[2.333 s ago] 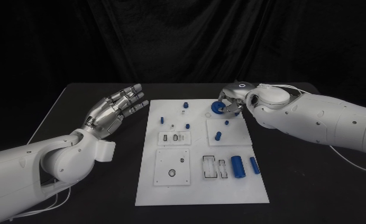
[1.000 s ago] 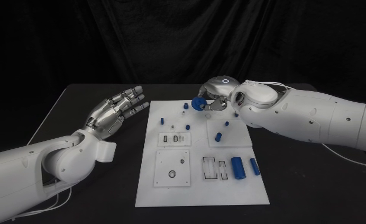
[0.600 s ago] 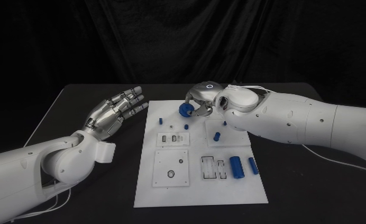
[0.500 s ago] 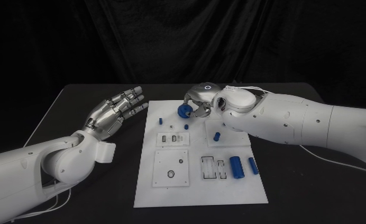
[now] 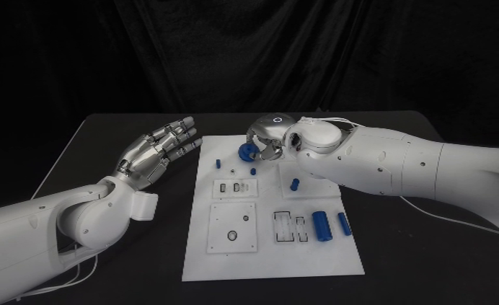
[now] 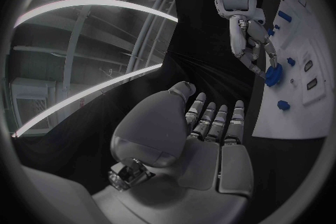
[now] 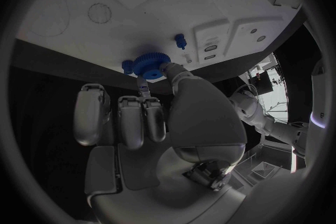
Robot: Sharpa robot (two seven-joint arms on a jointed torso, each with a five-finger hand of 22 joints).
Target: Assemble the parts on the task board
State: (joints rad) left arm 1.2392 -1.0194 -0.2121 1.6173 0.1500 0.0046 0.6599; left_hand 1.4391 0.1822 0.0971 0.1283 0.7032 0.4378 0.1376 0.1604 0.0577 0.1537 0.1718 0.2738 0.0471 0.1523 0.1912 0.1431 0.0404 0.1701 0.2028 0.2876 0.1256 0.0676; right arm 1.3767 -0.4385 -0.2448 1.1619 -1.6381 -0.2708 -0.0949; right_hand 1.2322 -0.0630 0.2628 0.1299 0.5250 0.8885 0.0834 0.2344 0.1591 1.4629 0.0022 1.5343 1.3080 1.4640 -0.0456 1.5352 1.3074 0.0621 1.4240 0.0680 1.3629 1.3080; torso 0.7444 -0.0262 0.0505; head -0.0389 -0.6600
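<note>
The white task board (image 5: 270, 262) lies in the middle of the black table. My right hand (image 5: 270, 140) hovers over the board's far left part and pinches a blue gear (image 5: 247, 151) between thumb and finger. The right wrist view shows that gear (image 7: 149, 64) at the fingertips, close above the board (image 7: 161, 5) and beside a small blue peg (image 7: 181, 40). My left hand (image 5: 156, 150) is raised left of the board, palm sideways, fingers spread, holding nothing. In the left wrist view, the right hand (image 6: 252, 39) holds the gear (image 6: 274, 74) above the board (image 6: 294, 123).
Small blue pegs stand on the board at its far left (image 5: 219, 164) and near the middle (image 5: 254, 172), (image 5: 294, 184). Two blue cylinders (image 5: 320, 224), (image 5: 344, 224) lie at the board's right side beside rectangular slots. Bare black table flanks the board.
My right hand has carried the blue gear leftwards, from the board's far right part to its far left part. The left hand has stayed where it was.
</note>
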